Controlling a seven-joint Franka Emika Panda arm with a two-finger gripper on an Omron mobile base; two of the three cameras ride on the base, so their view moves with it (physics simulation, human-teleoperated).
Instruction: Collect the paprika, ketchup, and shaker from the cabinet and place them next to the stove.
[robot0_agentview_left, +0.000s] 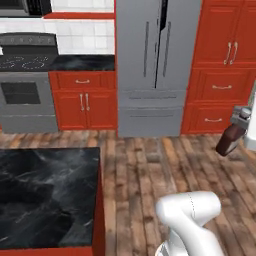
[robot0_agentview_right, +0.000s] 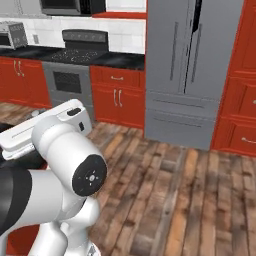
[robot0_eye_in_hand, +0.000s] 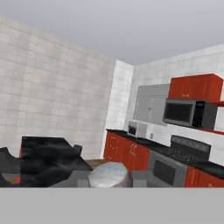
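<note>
The ketchup (robot0_agentview_left: 230, 141), a slim dark red-brown bottle, hangs tilted at the right edge of the left base view, well above the wood floor. My gripper (robot0_agentview_left: 242, 119) is shut on its neck end. In the hand view its grey cap (robot0_eye_in_hand: 108, 174) sits between my gripper's (robot0_eye_in_hand: 108, 180) two dark fingertips (robot0_eye_in_hand: 77, 178). The stove (robot0_agentview_left: 25, 62) (robot0_agentview_right: 75, 55) (robot0_eye_in_hand: 183, 154) stands far off across the floor, with black counter (robot0_agentview_left: 85, 62) beside it. The paprika and the shaker are out of view. Red raised-panel doors with curved silver handles (robot0_agentview_left: 225, 37) stand right of the fridge; I cannot tell whether they are the cabinet.
A black marble island (robot0_agentview_left: 45, 195) (robot0_eye_in_hand: 43, 153) lies near my base on the left. The grey fridge (robot0_agentview_left: 155, 60) (robot0_agentview_right: 190, 65) stands straight ahead. A toaster (robot0_agentview_right: 12, 35) (robot0_eye_in_hand: 137, 130) sits on the counter left of the stove, and a microwave (robot0_eye_in_hand: 188, 113) hangs above it.
</note>
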